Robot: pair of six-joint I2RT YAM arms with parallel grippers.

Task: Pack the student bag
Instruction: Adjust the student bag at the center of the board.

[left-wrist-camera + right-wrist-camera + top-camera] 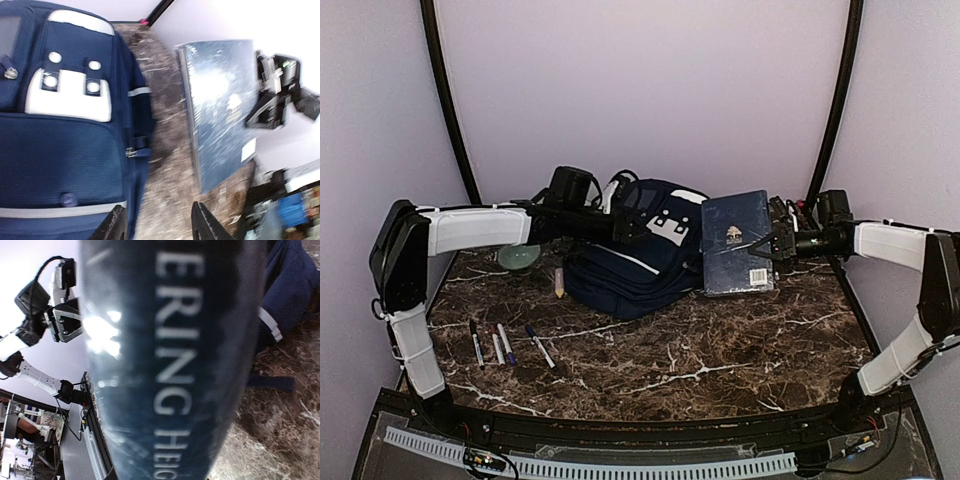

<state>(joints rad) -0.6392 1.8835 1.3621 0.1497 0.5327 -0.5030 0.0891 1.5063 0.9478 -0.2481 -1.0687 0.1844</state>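
1. The backpack (635,268) lies at the back of the surface (720,350) (front patch up).
2. The left fingers (207,226) hang spread over it, empty.
3. The right fingers (258,115) pinch a blue book (735,240) just beside it.

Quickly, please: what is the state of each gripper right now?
Left gripper: open, holding nothing.
Right gripper: closed on the dark blue hardcover book.

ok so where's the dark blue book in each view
top external: book right of centre, just right of the student bag
left wrist: book right of centre, student bag at left
right wrist: book spine fills the middle, student bag top right
shared landmark: the student bag
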